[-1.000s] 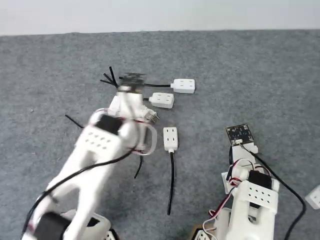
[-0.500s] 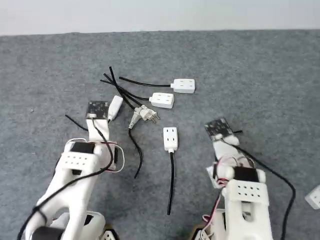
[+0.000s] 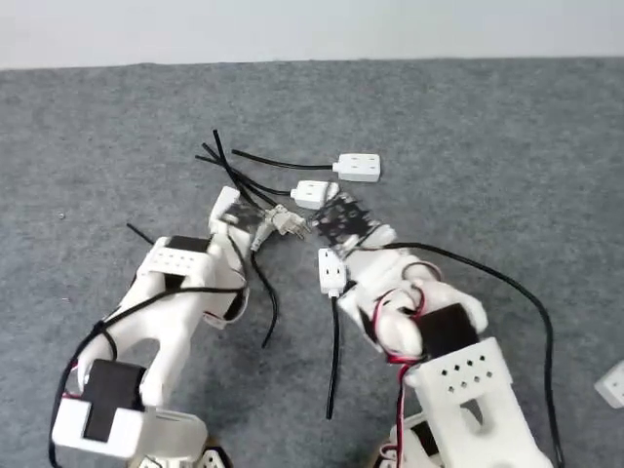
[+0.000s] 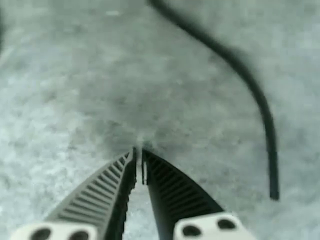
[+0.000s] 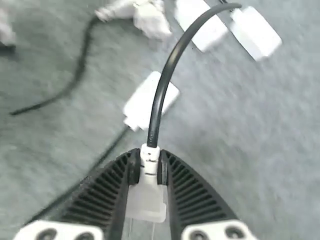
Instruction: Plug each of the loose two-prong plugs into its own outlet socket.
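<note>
My right gripper [image 5: 147, 159] is shut on a white two-prong plug [image 5: 145, 195] whose black cord [image 5: 167, 75] arcs away over a white outlet socket [image 5: 150, 100]. Two more sockets [image 5: 200, 25] [image 5: 255, 32] lie beyond it. From above, the right arm [image 3: 439, 331] leans over the socket [image 3: 331, 270] nearest the front, with the other sockets [image 3: 315, 194] [image 3: 358, 167] behind. Loose plugs [image 3: 278, 224] lie between the arms. My left gripper [image 4: 138, 150] is shut on nothing, low over the carpet, beside a black cord [image 4: 250, 85]. The left arm [image 3: 185, 268] stands just left of the loose plugs.
Grey carpet [image 3: 507, 146] covers the table. Black cords [image 3: 229, 161] fan out behind the left arm, and one socket's cord [image 3: 334, 351] runs toward the front. A small white object [image 3: 612, 382] sits at the right edge.
The right arm has swung left and forward with its plug, from the right front to above the near socket. The left arm pulled back from the plugs, then came forward beside them again.
</note>
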You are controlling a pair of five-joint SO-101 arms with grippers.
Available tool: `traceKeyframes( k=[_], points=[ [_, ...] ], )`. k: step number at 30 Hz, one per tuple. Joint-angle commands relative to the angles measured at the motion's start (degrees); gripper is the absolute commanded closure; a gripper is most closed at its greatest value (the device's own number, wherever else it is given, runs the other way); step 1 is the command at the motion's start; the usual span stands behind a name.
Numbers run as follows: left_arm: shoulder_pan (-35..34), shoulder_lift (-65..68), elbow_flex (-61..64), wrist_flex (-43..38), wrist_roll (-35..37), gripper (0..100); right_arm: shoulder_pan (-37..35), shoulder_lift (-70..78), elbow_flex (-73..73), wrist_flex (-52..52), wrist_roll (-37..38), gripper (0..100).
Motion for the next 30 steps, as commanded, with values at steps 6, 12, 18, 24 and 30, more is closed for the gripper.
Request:
traceKeyframes(
  k=[6, 12, 18, 24, 30],
  points=[
    [8.2, -5.5, 5.0, -0.8, -2.7, 99, -5.3, -1.1, -4.9, -5.1, -3.3, 99.1],
    [8.0, -0.8, 1.3, 0.9, -2.7, 99, -9.5, -1.1, -7.5, -5.5, -6.3, 99.1],
    [8.0, -1.6, 1.4, 1.0, -2.9, 99, -11.8, -0.8, -4.7, -6.5, -6.9, 99.1],
    [8.4, -6.4, 5.1, -0.6, -4.5, 99, -13.9, -0.5, 0.5, -11.3, -6.9, 99.1],
    [9.2, -16.6, 12.4, -2.5, -7.0, 99, -14.0, -0.4, 2.6, -12.6, -6.9, 99.1]
  ],
)
